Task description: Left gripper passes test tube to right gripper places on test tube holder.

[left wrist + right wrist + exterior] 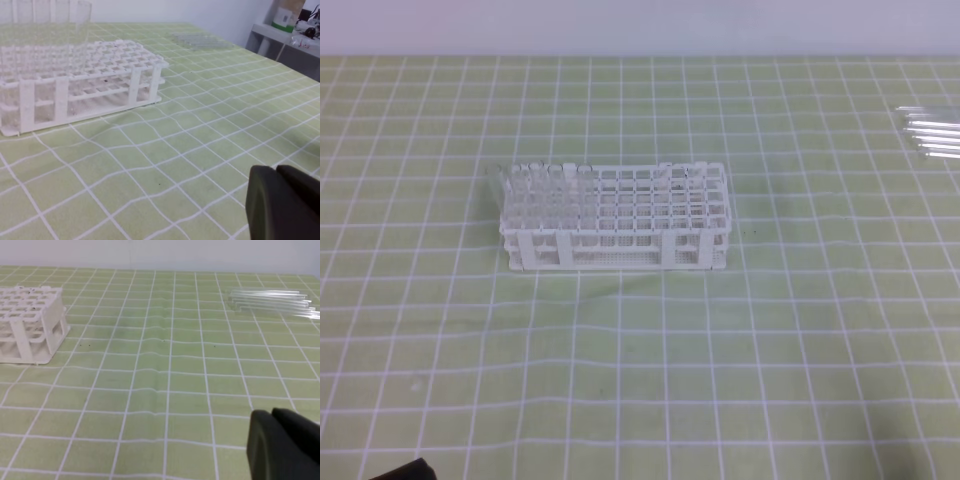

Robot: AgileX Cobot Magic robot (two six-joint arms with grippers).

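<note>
The white test tube holder (620,252) stands mid-table, with several clear tubes (535,185) upright in its left end. It also shows in the left wrist view (145,75) and the right wrist view (50,325). Several loose test tubes (932,135) lie side by side at the far right edge, also in view as a bundle (272,299) and, further off, (197,39). My left gripper (274,171) hangs low over the cloth, in front of the holder and to its left, its jaws together and holding nothing. My right gripper (271,413) is likewise shut and empty, well short of the loose tubes.
A green cloth with a white grid (640,380) covers the table. A black piece of the left arm (408,470) pokes in at the bottom left corner. A shelf with bottles (290,25) stands beyond the table's far edge.
</note>
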